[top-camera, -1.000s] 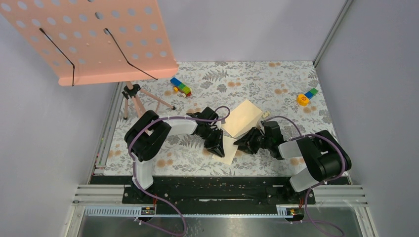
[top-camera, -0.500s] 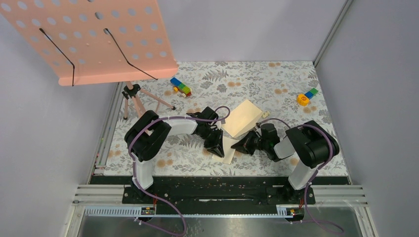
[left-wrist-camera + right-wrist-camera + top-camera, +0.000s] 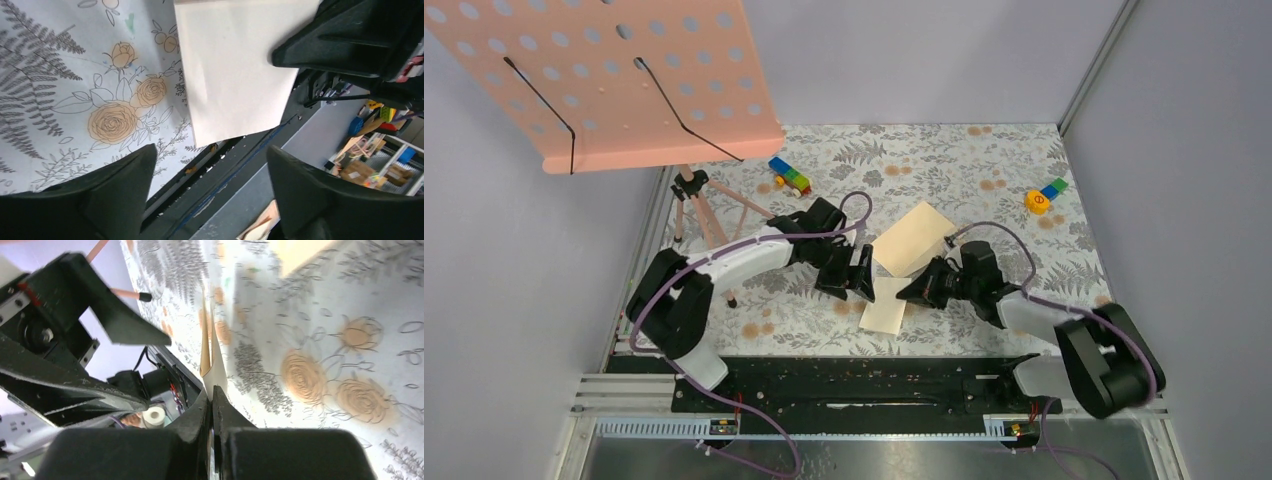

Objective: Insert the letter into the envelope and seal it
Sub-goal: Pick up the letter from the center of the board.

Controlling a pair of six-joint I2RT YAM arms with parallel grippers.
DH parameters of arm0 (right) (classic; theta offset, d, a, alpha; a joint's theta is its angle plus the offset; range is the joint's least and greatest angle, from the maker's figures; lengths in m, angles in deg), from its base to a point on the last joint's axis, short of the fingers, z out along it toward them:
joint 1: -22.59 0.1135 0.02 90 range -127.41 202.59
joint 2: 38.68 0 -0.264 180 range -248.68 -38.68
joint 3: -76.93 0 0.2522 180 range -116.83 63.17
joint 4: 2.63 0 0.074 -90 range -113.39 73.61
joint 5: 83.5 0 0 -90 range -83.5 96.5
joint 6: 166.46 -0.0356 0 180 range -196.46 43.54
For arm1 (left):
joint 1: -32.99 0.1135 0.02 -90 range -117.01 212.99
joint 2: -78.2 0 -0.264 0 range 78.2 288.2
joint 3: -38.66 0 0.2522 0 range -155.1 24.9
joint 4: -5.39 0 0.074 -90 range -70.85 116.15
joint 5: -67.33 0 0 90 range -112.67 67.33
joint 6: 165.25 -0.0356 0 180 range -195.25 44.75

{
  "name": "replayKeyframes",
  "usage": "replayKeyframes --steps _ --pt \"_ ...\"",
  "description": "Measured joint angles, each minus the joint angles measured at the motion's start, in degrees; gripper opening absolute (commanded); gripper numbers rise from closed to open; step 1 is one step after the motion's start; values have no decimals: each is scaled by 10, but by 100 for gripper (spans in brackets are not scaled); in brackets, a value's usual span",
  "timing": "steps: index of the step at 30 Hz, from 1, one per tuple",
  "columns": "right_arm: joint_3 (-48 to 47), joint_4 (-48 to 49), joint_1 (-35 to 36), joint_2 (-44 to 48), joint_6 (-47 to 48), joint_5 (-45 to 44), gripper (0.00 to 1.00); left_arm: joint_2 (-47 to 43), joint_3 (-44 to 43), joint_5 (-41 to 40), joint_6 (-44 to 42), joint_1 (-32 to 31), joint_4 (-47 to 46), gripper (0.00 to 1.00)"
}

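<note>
The letter [image 3: 884, 306] is a pale cream folded sheet held up off the table near its front edge. My right gripper [image 3: 911, 293] is shut on its right edge. In the right wrist view the letter [image 3: 214, 367] runs edge-on into the closed fingers [image 3: 212, 390]. My left gripper [image 3: 860, 284] hangs open over the letter's upper left corner, holding nothing. Its wrist view shows the letter [image 3: 235, 75] beyond the spread fingers [image 3: 210, 155]. The tan envelope [image 3: 913, 238] lies flat just behind the letter, and shows as a tan corner [image 3: 300, 250] in the right wrist view.
A pink perforated music stand [image 3: 639, 80] on a tripod [image 3: 699, 205] overhangs the back left. Toy blocks lie at the back [image 3: 790, 177] and far right [image 3: 1044, 196]. A black rail [image 3: 864, 375] runs along the near edge.
My left gripper has opened, let go of the letter and lifted. My right gripper has shut on the letter's right edge. The envelope now lies flatter.
</note>
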Motion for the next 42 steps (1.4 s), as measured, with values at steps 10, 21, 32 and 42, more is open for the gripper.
replayKeyframes --steps 10,21,32,42 --pt "-62 -162 0 195 135 55 0 -44 0 80 -51 15 12 99" --pt "-30 51 0 177 26 175 0 -83 23 218 -72 41 -12 97" --pt "1 369 -1 47 -173 210 0 -98 64 283 11 41 -127 19" --pt "14 404 -2 42 -196 199 50 -113 75 306 106 41 -241 1"
